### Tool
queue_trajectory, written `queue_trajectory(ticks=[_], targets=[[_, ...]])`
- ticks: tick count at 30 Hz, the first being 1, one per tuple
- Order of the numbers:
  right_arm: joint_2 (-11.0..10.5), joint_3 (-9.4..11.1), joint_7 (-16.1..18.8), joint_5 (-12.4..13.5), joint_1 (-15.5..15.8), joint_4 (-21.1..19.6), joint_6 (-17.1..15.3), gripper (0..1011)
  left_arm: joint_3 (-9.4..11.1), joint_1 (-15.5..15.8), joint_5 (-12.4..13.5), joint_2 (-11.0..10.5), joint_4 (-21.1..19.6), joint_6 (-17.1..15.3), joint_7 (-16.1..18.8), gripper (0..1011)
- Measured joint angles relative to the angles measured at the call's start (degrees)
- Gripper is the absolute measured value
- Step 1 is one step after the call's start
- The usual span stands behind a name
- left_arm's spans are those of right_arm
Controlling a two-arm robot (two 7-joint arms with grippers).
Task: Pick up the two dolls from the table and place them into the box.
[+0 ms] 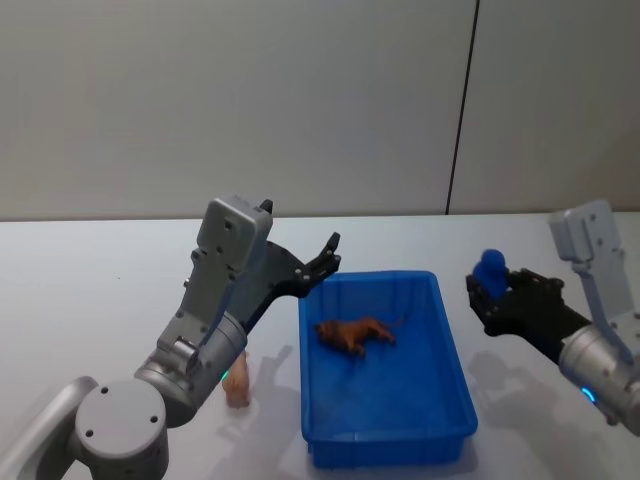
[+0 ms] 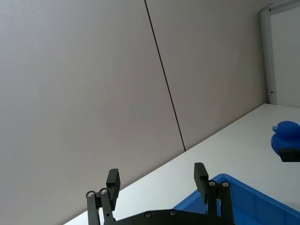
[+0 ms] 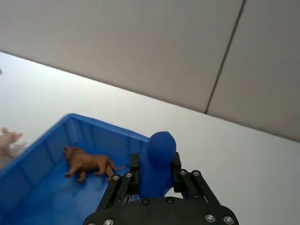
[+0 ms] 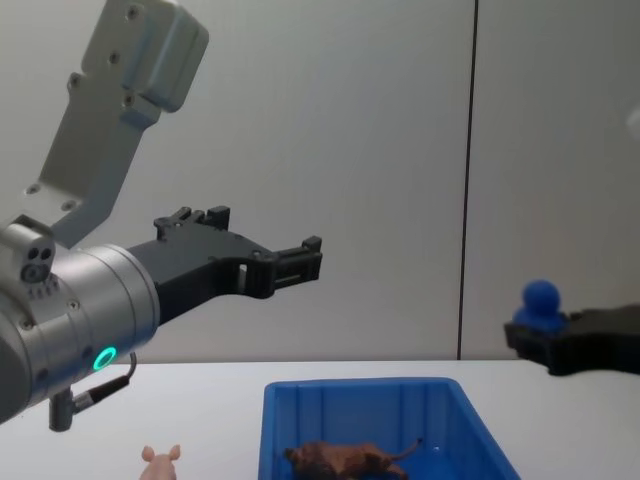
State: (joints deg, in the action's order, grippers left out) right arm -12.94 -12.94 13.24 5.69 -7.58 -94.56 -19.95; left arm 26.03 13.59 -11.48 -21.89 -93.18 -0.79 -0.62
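— Dolls, location?
— Brown doll [image 1: 355, 335]: lying inside the box [image 1: 385, 442]. Pink doll [image 1: 237, 385]: on the table [image 1: 100, 270], just beside the box's left wall, under my left forearm.
— Grippers?
— Left gripper [image 2: 157, 172]: spread wide, empty, high over the box's far left corner. The pink doll sits below it, toward the table's front edge, so this arm is nearer. Right gripper [image 3: 155, 161]: pinching a blue figure [image 3: 160, 143], off the box's right side.

- The box [image 1: 392, 405] is showing bright blue.
- One doll [image 1: 354, 335] is showing brown, the other doll [image 1: 237, 388] pale pink.
- The right pincer [image 1: 488, 295]'s figure [image 1: 490, 268] is showing blue.
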Motion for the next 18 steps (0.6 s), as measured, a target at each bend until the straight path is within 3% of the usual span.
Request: queue_trajectory(ticks=[7, 18], targets=[[0.9, -0.8, 4.1, 0.1, -1.7, 0.1, -0.8, 333, 0.0, 0.0, 0.0, 0.0, 0.0, 0.0, 0.0, 1001], [2.4, -2.2, 9.5, 0.6, -4.2, 2.7, -5.8, 265, 0.0, 0.0, 0.0, 0.0, 0.0, 0.0, 0.0, 1001]])
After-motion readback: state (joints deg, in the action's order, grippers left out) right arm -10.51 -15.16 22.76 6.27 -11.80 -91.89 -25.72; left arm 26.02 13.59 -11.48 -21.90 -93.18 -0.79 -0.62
